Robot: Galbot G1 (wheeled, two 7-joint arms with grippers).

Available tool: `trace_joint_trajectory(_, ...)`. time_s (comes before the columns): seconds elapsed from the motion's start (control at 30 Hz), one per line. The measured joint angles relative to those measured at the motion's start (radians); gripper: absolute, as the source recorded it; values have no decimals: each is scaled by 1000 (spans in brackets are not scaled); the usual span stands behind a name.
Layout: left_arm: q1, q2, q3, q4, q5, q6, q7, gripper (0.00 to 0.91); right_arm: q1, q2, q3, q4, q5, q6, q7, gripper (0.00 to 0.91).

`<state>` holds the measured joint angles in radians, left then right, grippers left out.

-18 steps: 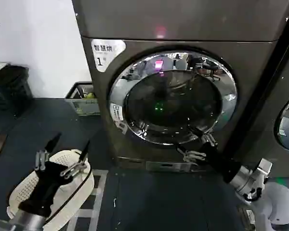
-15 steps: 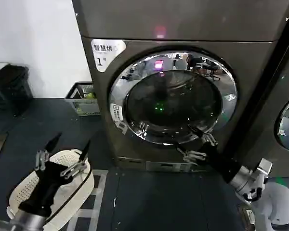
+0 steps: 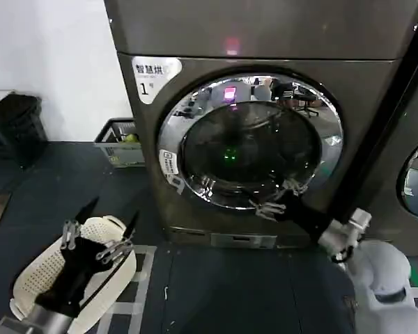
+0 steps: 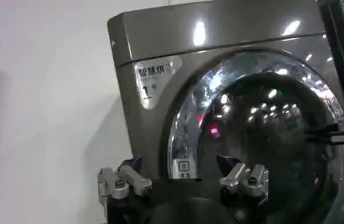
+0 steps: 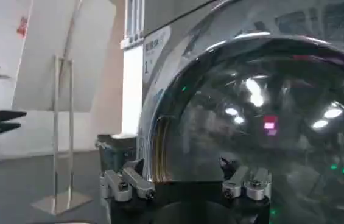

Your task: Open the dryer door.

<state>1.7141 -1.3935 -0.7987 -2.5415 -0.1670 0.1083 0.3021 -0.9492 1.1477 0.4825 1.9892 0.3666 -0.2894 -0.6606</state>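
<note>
The dark grey dryer carries the closed dryer door, a round porthole with chrome rim and dark glass, centred on its front. The right gripper, fingers spread and empty, sits at the rim's lower right edge; it should hook the rim squarely before pulling. The left gripper hangs spread and empty over a white perforated basket.

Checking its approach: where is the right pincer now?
In the head view the right pincer is open at the lower right chrome rim of the dryer door, above the machine's base panel.
</note>
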Motion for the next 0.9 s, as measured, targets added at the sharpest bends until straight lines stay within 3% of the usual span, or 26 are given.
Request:
trace_joint_trajectory(0.37,1,-9,-2,-1,-1,-5,1,907,136,8,-226,-114,-3,21,5,907)
trace_joint_trajectory(0.9,-1,-21,-3,7,2,-14,5,907,314,88,-374,-335,-34,50,60,907)
